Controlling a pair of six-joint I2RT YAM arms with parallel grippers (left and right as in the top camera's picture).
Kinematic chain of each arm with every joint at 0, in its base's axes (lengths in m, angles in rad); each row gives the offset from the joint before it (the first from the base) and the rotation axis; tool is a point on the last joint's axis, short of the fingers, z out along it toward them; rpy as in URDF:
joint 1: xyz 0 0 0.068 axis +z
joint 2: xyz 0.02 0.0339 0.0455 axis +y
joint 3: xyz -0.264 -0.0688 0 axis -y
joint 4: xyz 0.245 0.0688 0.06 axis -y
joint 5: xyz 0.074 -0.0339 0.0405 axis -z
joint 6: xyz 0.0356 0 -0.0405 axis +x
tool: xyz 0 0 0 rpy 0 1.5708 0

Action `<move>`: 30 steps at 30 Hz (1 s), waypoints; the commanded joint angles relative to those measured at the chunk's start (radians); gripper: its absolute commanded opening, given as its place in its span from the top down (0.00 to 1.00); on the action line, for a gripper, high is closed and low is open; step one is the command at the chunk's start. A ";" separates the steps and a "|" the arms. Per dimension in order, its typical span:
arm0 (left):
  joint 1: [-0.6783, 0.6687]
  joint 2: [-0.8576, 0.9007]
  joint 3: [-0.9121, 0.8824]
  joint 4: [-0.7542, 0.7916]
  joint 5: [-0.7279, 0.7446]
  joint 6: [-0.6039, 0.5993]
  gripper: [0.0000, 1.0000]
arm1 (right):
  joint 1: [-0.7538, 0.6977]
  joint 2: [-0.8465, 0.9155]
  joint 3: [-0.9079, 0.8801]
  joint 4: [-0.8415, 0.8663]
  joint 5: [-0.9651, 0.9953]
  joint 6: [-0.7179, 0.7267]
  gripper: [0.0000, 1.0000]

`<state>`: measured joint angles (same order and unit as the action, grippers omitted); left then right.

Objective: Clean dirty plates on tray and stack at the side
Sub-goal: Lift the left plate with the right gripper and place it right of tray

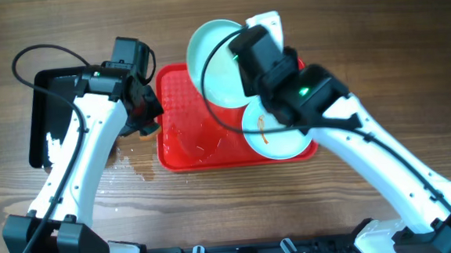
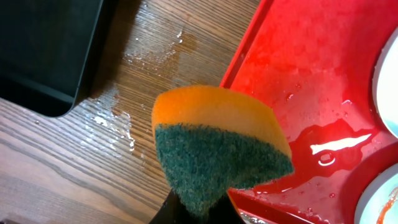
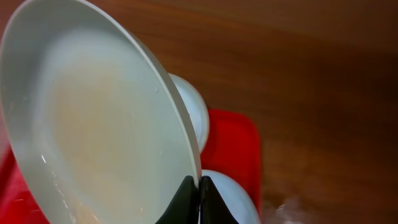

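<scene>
The red tray (image 1: 181,149) lies mid-table, wet inside. My right gripper (image 1: 240,67) is shut on the rim of a pale plate (image 1: 215,60) and holds it tilted on edge above the tray's far side; the right wrist view shows the jaws (image 3: 199,190) pinching that plate (image 3: 93,124). A second plate (image 1: 279,137) with an orange smear lies on the tray's right part. A third plate (image 1: 269,23) shows partly behind the right wrist, past the tray. My left gripper (image 1: 142,116) is shut on an orange-and-green sponge (image 2: 217,143) over the tray's left rim (image 2: 249,50).
A glossy black tray (image 1: 48,114) lies at the far left, also in the left wrist view (image 2: 43,50). Water drops (image 1: 138,169) lie on the wood between the black tray and the red tray. A puddle (image 2: 329,146) sits in the red tray.
</scene>
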<state>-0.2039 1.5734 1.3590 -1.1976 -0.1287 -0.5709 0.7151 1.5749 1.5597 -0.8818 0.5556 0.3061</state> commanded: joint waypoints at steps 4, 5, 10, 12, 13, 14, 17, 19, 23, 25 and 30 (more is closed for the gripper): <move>0.010 -0.006 0.013 0.000 0.006 -0.013 0.96 | 0.204 0.049 0.012 0.024 0.612 -0.161 0.96; 0.010 -0.006 0.013 0.000 0.006 -0.013 0.96 | 0.223 0.060 0.012 0.033 0.653 -0.187 0.96; 0.010 -0.006 0.013 0.000 0.006 -0.014 0.96 | 0.270 0.114 0.012 0.059 0.798 -0.283 0.96; 0.010 -0.006 0.013 0.000 0.006 -0.013 0.96 | 0.275 0.133 0.012 0.058 0.826 -0.294 0.96; 0.010 -0.006 0.013 0.000 0.006 -0.013 0.96 | 0.276 0.138 0.012 0.059 0.826 -0.305 0.96; 0.010 -0.006 0.013 0.000 0.006 -0.014 0.96 | 0.279 0.142 0.011 0.058 0.826 -0.306 0.96; 0.010 -0.006 0.013 0.000 0.006 -0.014 0.96 | 0.288 0.144 0.011 0.060 0.817 -0.298 0.96; 0.010 -0.006 0.012 0.000 0.006 -0.014 0.96 | 0.290 0.144 0.011 0.062 0.808 -0.279 0.96; 0.010 -0.006 -0.002 0.000 0.006 -0.013 0.96 | 0.290 0.144 0.011 0.046 0.709 -0.185 0.96; 0.010 -0.006 -0.010 0.001 0.006 -0.013 0.96 | 0.290 0.143 0.011 0.017 0.628 -0.095 0.96; 0.010 -0.005 -0.016 0.020 0.008 -0.013 0.96 | 0.250 0.131 0.011 -0.078 0.327 0.150 0.96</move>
<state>-0.1989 1.5734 1.3537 -1.1896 -0.1287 -0.5709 0.9966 1.7130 1.5597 -0.9234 1.1370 0.2195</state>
